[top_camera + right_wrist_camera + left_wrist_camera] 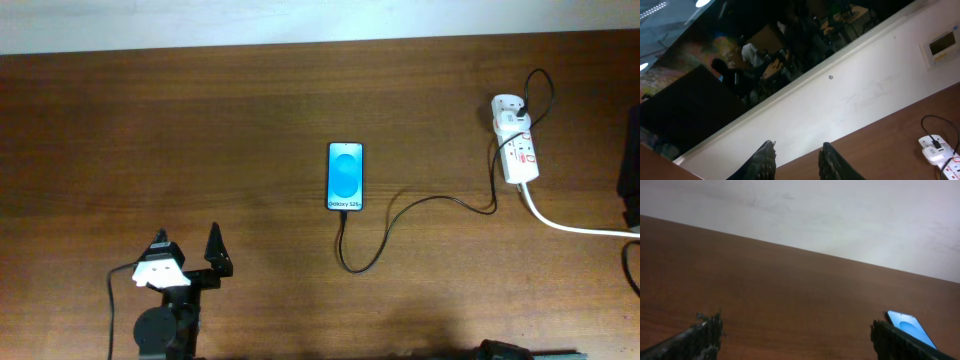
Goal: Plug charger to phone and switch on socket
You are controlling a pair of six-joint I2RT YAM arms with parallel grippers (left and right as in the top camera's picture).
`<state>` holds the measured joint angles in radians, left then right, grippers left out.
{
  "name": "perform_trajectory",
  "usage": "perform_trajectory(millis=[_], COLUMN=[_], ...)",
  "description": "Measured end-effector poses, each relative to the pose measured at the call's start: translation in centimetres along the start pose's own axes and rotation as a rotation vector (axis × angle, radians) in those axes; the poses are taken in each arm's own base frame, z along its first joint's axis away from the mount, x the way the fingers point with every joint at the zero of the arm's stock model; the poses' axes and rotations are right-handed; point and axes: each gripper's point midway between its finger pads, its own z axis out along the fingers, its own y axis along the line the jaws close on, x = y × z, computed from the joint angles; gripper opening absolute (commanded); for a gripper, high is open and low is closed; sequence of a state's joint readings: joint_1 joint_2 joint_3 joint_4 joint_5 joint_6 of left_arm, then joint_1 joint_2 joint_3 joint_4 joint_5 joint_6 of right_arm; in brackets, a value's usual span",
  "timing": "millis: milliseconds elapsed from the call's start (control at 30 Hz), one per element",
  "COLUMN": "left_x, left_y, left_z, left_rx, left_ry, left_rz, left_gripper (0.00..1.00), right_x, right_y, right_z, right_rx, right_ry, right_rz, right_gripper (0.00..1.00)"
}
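- At the centre of the table (150,120), found the phone (345,175), screen lit blue, long axis near-to-far, with the charger (432,198) at its near edge, looping and trailing right.
- Placed the socket (517,148) far right, long axis near-to-far, the charger's plug end seated at its far end; switch state too small to tell, judged the step left.
- Logged the left gripper (188,250) near-left, jaws spread wide, empty, well apart from the socket.
- Logged the right gripper (796,157), fingers parted, nothing between, socket low to its right; judged the right arm nearer.
- Saw the full cable run only from overhead, without the right gripper; caught just the socket's end from the right wrist, just the phone from the left wrist.
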<state>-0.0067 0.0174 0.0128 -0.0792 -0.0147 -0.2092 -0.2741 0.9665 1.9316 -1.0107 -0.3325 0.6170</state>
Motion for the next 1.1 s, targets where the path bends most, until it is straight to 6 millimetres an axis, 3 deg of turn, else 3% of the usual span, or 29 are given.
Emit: perform_trajectory(millis=[533,800,1100], left_x=[0.0,0.0,-0.1], left_y=[0.0,0.0,0.1], left_z=[0.0,0.0,0.0], left_rx=[0.000,0.000,-0.006], left_ry=[-0.001,-0.002,-0.003], left_rz=[0.000,0.000,0.000], left_gripper=[0.99,0.99,0.99], right_x=[0.2,1.5,0.2], right_y=[0.2,3.0,4.0], right_z=[-0.3,-2.1,-6.3], right_rx=[-0.007,-0.137,-0.166], right_ry=[0.005,0.053,-0.065], right_rz=[0.000,-0.016,-0.042], right_gripper=[0.44,0.46,0.49])
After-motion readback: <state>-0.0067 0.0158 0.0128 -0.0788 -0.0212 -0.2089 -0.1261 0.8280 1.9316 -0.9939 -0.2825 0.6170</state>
